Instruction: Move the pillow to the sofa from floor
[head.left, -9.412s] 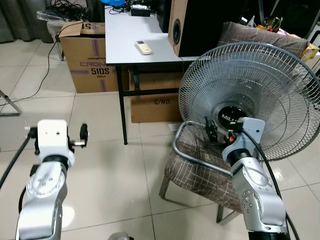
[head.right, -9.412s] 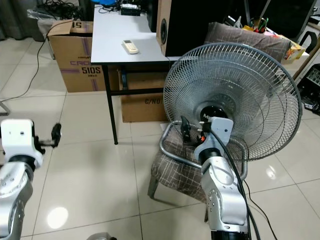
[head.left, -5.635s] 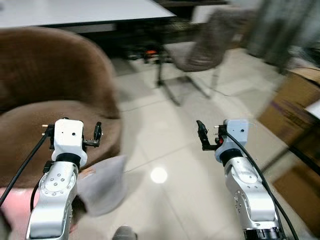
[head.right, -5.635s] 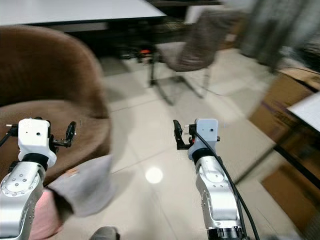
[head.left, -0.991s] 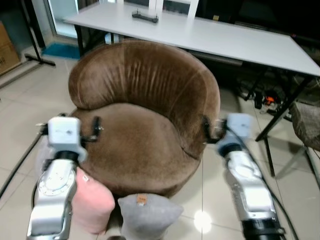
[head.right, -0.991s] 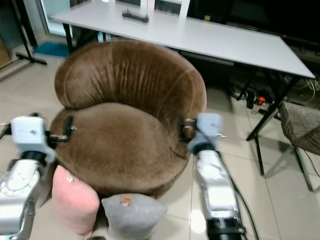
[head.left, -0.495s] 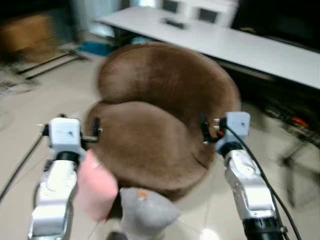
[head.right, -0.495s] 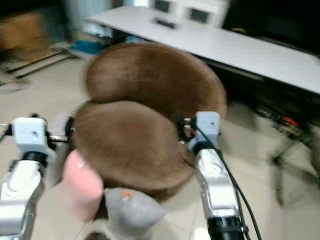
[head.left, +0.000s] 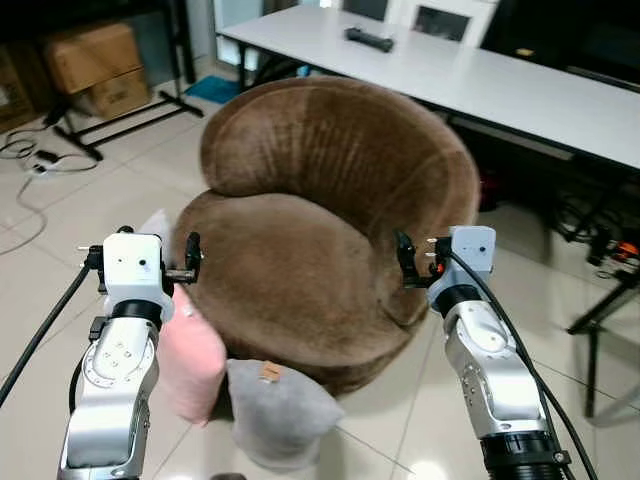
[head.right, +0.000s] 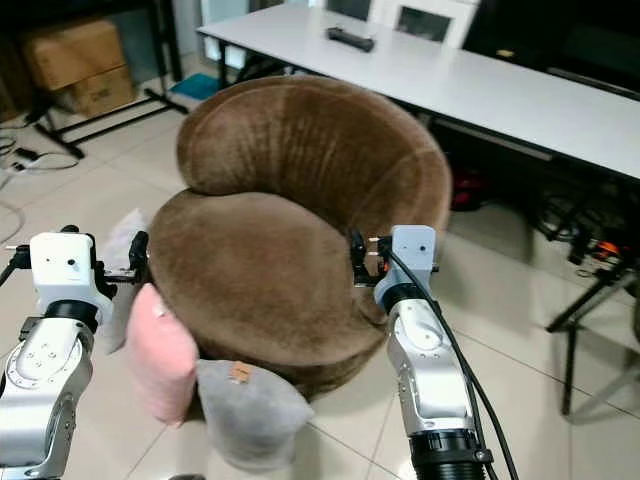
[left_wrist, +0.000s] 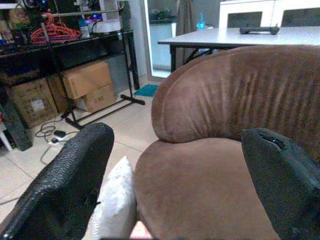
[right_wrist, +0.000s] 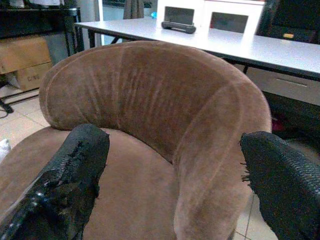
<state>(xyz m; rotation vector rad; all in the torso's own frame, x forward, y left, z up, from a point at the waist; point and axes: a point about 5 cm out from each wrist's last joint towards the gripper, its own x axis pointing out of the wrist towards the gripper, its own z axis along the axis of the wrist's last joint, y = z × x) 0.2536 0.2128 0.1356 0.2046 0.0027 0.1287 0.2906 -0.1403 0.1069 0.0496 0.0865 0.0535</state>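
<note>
Since half a second ago the head camera has swung and steadied: the round brown velvet sofa (head.left: 320, 240) now sits sharp and centred, and cardboard boxes (head.left: 95, 65) appear at far left; that is the view shifting, not the things.

3 pillows lie on the tiled floor (head.left: 60, 250) against the sofa's front-left foot: a pink pillow (head.left: 192, 362) standing upright on its end, a grey pillow with a small tan tag (head.left: 283, 410) just beside it, nearer the robot, and a white pillow (left_wrist: 116, 202) behind the pink one.

Both arms are raised level, the left one hovering above the pillows. The left gripper (head.left: 180, 270) hangs almost directly over the pink pillow's upper end, so it looks the nearer one for a reach downward. The right gripper (head.left: 405, 262) is over the sofa's right edge. Both wrist views show the fingers spread wide, holding and touching nothing.
</note>
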